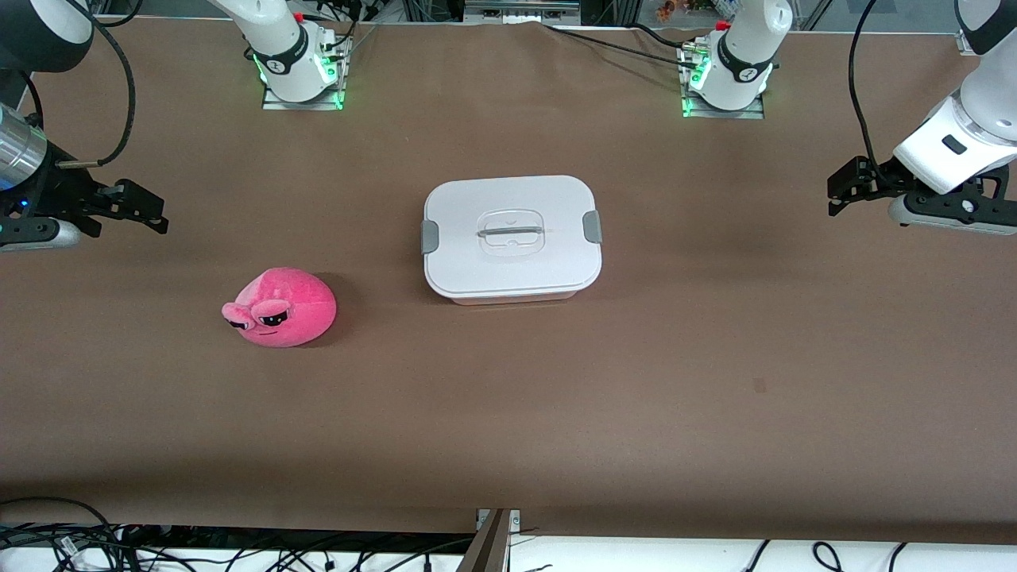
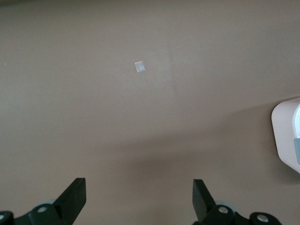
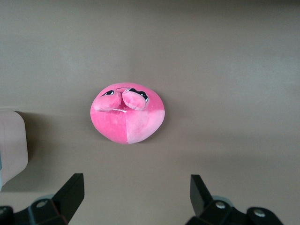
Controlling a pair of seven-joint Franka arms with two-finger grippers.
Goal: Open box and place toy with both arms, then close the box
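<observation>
The box stands shut at the table's middle, its white lid on, with grey side clips and a recessed handle. Its edge also shows in the left wrist view and in the right wrist view. The hot-pink plush toy lies on the table toward the right arm's end, nearer the front camera than the box; it also shows in the right wrist view. My right gripper is open and empty, up over the table at its own end. My left gripper is open and empty over bare table at its end.
The brown table runs wide around the box and the toy. The two arm bases stand along the table edge farthest from the front camera. A small pale tape mark lies on the table below the left gripper. Cables hang along the nearest edge.
</observation>
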